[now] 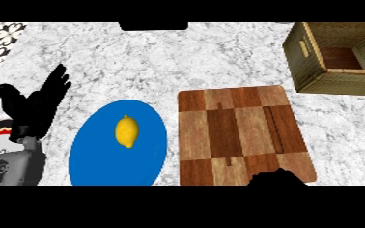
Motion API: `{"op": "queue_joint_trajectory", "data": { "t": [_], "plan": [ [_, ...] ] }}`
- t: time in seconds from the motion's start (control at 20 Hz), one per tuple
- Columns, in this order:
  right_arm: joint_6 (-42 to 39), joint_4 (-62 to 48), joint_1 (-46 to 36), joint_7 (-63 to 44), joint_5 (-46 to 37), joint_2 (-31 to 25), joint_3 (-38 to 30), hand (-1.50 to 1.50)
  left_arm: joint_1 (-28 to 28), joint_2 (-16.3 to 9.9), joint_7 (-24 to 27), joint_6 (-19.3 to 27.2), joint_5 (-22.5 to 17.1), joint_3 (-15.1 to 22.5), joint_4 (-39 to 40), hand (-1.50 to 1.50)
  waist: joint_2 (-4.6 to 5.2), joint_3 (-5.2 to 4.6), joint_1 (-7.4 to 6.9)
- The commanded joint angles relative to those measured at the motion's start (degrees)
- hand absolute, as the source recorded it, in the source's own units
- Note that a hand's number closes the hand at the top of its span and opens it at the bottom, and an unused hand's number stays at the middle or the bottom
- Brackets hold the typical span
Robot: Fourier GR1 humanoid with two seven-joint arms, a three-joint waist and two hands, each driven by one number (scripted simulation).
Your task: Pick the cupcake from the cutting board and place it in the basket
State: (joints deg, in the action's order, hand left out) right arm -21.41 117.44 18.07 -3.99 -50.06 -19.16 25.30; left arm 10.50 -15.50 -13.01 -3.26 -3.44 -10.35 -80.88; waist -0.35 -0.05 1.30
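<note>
Cupcake cannot be seen anywhere on the cutting board; the right hand shows only as a dark shape at the board's near edge, and whether it grasps anything cannot be told. Beyond the board's far right corner stands the basket. Left of the board, a blue plate carries 1 lemon. Further left rests the left hand, fingers straight and relaxed.

The right robot hand shows only as a dark mass at the lower edge, over the cutting board's near end; whether it holds anything cannot be told. The basket is cut off at the right edge. The blue plate runs past the lower edge.
</note>
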Motion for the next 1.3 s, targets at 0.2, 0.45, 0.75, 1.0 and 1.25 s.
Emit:
{"op": "queue_joint_trajectory", "data": {
  "t": [0.2,0.45,0.75,1.0,1.25],
  "plan": [
    [0.15,20.97,14.08,2.81,16.74,4.99,0.52,1.50,-0.10,-1.18,0.84,-1.64,-1.52,-1.66,1.24,0.00,0.02,0.03,0.77],
    [2.33,32.18,14.58,0.68,18.76,7.90,-2.12,1.50,0.37,-0.78,-0.18,-1.09,-0.88,-0.93,0.30,0.00,0.01,0.00,0.40],
    [1.13,36.29,11.26,-4.86,20.67,8.49,-11.01,1.50,0.51,0.18,-0.05,-0.37,-0.11,-0.13,0.30,0.00,0.19,-0.08,0.20],
    [0.35,33.80,-1.20,-13.20,22.43,11.10,-17.75,1.50,0.05,0.23,-0.49,-0.70,-0.20,0.13,-0.24,0.00,0.42,-0.16,-1.20],
    [-0.90,31.49,-13.47,-24.02,23.55,12.42,-22.68,1.50,0.66,1.05,-1.31,0.74,1.46,1.50,-1.20,0.00,0.23,-0.15,-1.25]
  ]
}}
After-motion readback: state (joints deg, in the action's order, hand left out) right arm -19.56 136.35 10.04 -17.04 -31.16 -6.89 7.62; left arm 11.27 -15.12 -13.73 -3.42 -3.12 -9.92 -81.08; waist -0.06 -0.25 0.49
